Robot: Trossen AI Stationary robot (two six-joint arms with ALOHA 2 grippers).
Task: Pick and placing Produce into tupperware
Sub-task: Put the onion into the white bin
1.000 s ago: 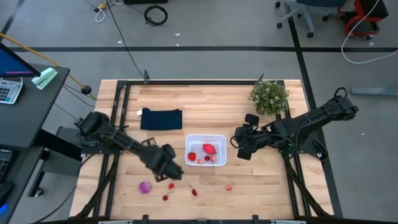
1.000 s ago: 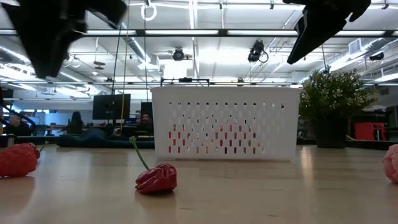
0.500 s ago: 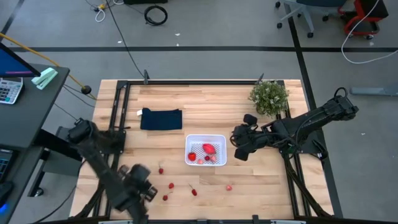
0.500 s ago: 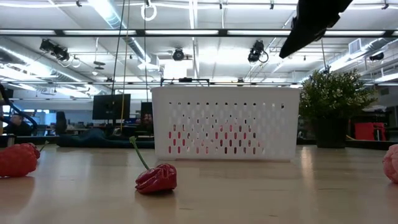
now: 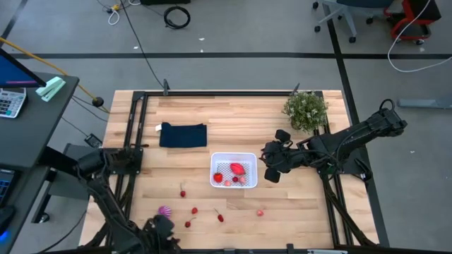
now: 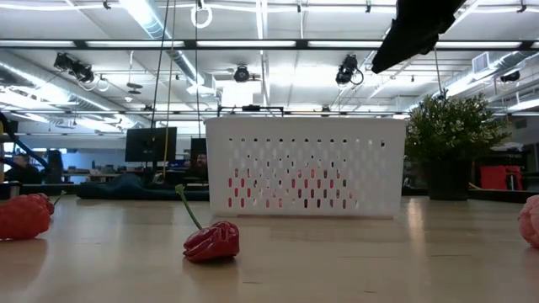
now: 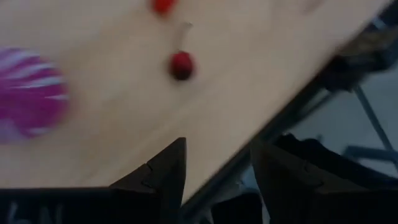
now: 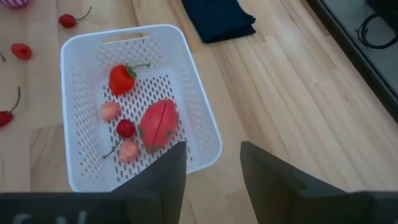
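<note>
The white perforated tupperware (image 5: 234, 170) stands mid-table and holds a strawberry (image 8: 122, 79), a larger red piece (image 8: 158, 124), a cherry and pink bits. More red produce lies on the wood nearer the near edge: (image 5: 183, 192), (image 5: 194, 210), (image 5: 220, 218), (image 5: 260, 212). The purple ribbed ball (image 5: 164, 211) rests near them. My left gripper (image 5: 159, 227) is open and empty at the table's near edge, just beside the ball (image 7: 31, 99) and a cherry (image 7: 181, 65). My right gripper (image 5: 272, 164) hovers open and empty to the right of the tupperware (image 8: 134, 106).
A dark navy folded cloth (image 5: 183, 135) lies beyond the tupperware toward the far-left. A green potted plant (image 5: 305, 109) stands at the far-right corner. In the low view a red stemmed piece (image 6: 212, 241) lies before the tupperware (image 6: 305, 166). Bare wood lies right of the loose produce.
My left arm has swung fast from just left of the tupperware toward the table's near-left edge, its gripper now at the near edge beside the purple ball. A red bit shows where the gripper was. My right gripper has edged slightly toward the tupperware.
</note>
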